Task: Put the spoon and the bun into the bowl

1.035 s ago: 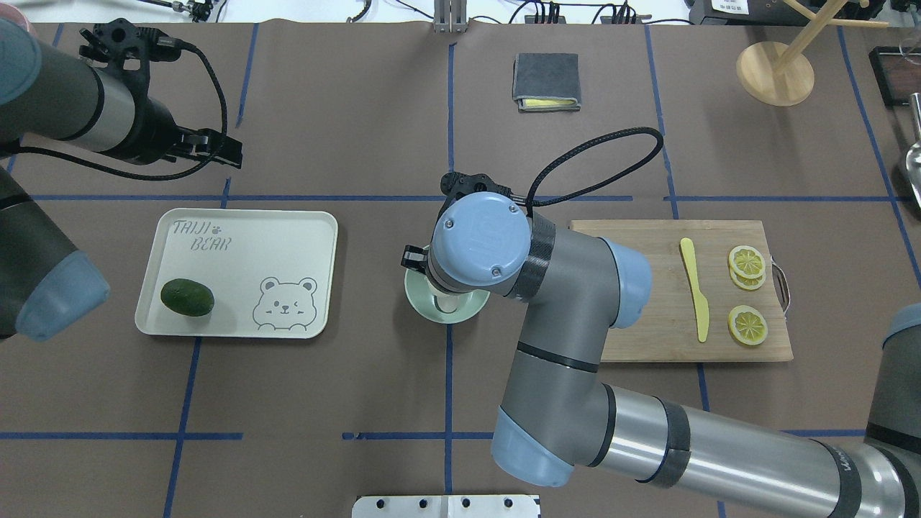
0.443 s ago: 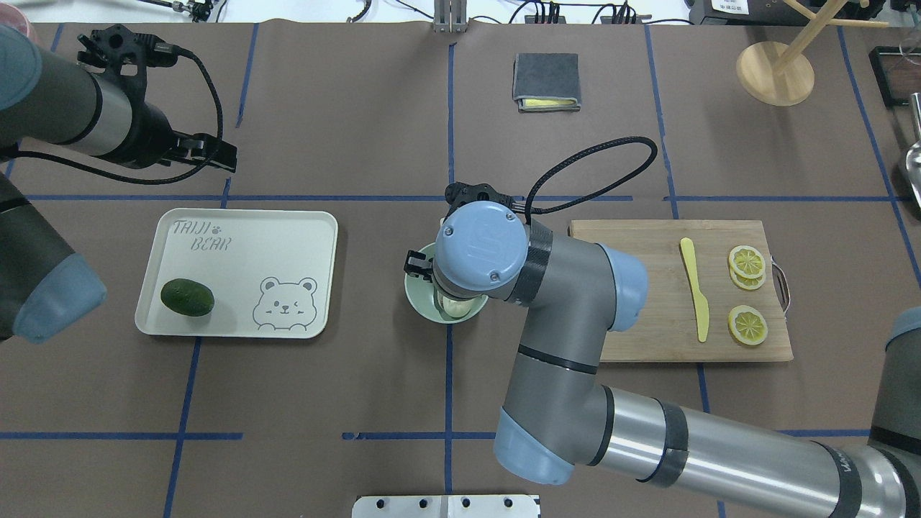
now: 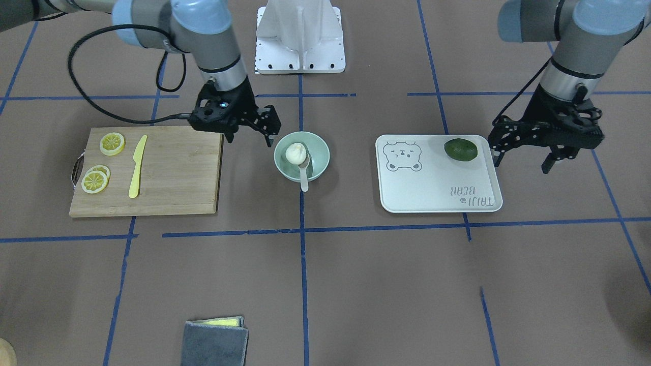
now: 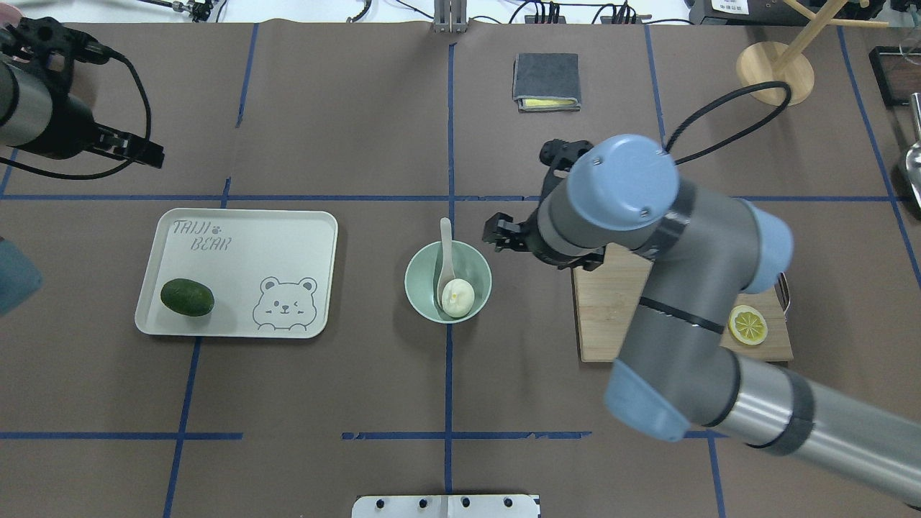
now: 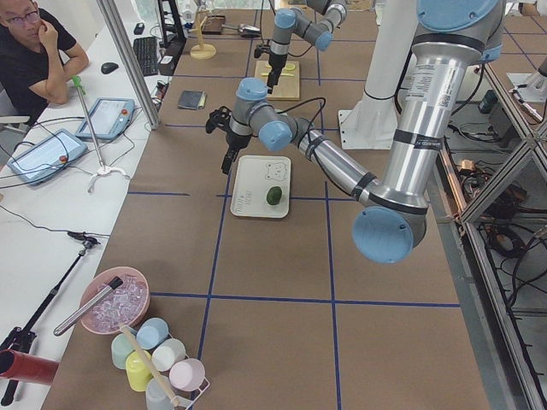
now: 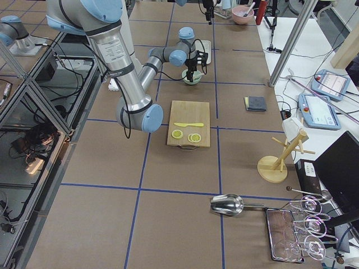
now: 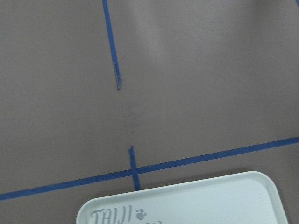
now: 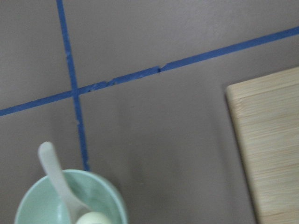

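Note:
The pale mint-green bowl (image 4: 482,267) stands at the table's middle. The white pleated bun (image 4: 457,296) lies in it. The off-white spoon (image 4: 446,252) rests with its scoop inside, beside the bun, and its handle over the far rim. All three also show in the front view: bowl (image 3: 320,147), bun (image 3: 295,152), spoon (image 3: 304,175). My right gripper (image 3: 249,138) is open and empty, raised between the bowl and the cutting board. My left gripper (image 3: 520,163) is open and empty beyond the tray's far left corner. The right wrist view shows the bowl's rim (image 8: 117,200) and the spoon's handle (image 8: 53,168).
A white bear tray (image 4: 288,237) with a green avocado (image 4: 187,297) lies left of the bowl. A wooden cutting board (image 3: 178,173) with a yellow knife (image 3: 137,165) and lemon slices (image 3: 95,180) lies to the right. A folded grey cloth (image 4: 547,78) and a wooden stand (image 4: 774,72) sit at the far side.
My right gripper has moved off the bowl toward the cutting board, uncovering the bun and spoon in the bowl. My left gripper has drawn back to the left.

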Controlling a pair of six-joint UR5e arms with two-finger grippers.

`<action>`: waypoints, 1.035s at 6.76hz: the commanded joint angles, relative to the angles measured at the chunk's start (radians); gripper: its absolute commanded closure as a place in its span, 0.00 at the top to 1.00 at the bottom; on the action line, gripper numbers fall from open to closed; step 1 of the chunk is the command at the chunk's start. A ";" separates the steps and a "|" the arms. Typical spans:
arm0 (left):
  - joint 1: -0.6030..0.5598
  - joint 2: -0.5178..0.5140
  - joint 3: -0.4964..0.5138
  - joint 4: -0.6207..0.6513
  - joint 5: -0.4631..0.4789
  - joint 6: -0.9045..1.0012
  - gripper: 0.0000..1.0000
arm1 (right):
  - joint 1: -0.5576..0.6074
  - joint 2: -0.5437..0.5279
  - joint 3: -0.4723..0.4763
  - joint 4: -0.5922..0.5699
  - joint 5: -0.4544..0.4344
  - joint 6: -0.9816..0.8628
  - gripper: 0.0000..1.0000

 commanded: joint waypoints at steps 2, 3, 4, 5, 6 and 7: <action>-0.288 0.129 0.076 -0.011 -0.233 0.486 1.00 | 0.372 -0.365 0.123 -0.001 0.283 -0.597 1.00; -0.373 0.134 0.140 -0.006 -0.264 0.630 1.00 | 0.502 -0.435 0.101 -0.004 0.327 -0.798 1.00; -0.460 0.135 0.196 0.007 -0.269 0.762 1.00 | 0.636 -0.479 0.057 -0.019 0.395 -0.988 1.00; -0.502 0.138 0.228 0.036 -0.287 0.803 1.00 | 0.739 -0.493 0.026 -0.086 0.430 -1.169 1.00; -0.527 0.173 0.215 0.110 -0.366 0.802 1.00 | 0.828 -0.506 0.000 -0.193 0.430 -1.372 1.00; -0.533 0.175 0.195 0.209 -0.393 0.794 1.00 | 0.870 -0.527 -0.041 -0.229 0.430 -1.520 1.00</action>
